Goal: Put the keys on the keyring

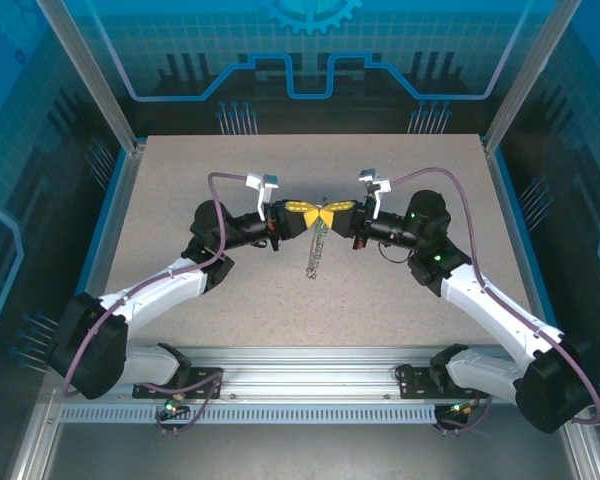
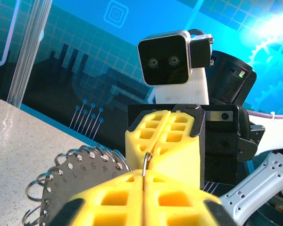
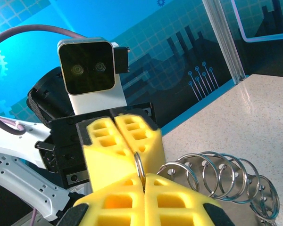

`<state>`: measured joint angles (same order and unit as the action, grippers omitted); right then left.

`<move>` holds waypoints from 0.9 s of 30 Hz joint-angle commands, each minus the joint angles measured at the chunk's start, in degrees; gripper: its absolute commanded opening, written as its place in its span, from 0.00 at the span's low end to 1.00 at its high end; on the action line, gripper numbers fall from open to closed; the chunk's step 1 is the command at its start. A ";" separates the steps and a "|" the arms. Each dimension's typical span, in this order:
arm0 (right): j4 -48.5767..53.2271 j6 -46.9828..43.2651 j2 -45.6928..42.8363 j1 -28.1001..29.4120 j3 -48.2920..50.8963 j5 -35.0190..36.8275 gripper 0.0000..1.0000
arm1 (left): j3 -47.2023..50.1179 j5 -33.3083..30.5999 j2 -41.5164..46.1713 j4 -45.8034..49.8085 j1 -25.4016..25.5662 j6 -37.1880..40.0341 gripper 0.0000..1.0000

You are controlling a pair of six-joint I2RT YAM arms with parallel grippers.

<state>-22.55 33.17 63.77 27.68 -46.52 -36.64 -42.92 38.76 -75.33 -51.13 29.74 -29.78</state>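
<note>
The speckled table (image 1: 180, 200) spreads beneath me. Over its middle my two arms meet. My left gripper (image 1: 312, 209) reaches in from 9 o'clock and my right gripper (image 1: 338, 209) from 3 o'clock, yellow fingertips almost touching. Both pairs of jaws are pressed closed, each pinching the same thin wire ring of the keyring (image 1: 316, 250). The rest of it, a dark numbered disc fringed with silvery rings, dangles toward 6 o'clock from that pinch. Whether its lower end touches the table I cannot tell.
</note>
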 commanded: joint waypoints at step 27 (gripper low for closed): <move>30.80 -23.05 12.24 -8.18 -19.75 -21.95 0.00 | -20.10 12.13 1.33 48.56 -6.53 27.23 0.52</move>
<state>5.56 13.23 75.46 20.08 -63.88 -53.69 -60.47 47.13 -72.42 -7.40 23.88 -5.72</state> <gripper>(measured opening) 0.065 0.523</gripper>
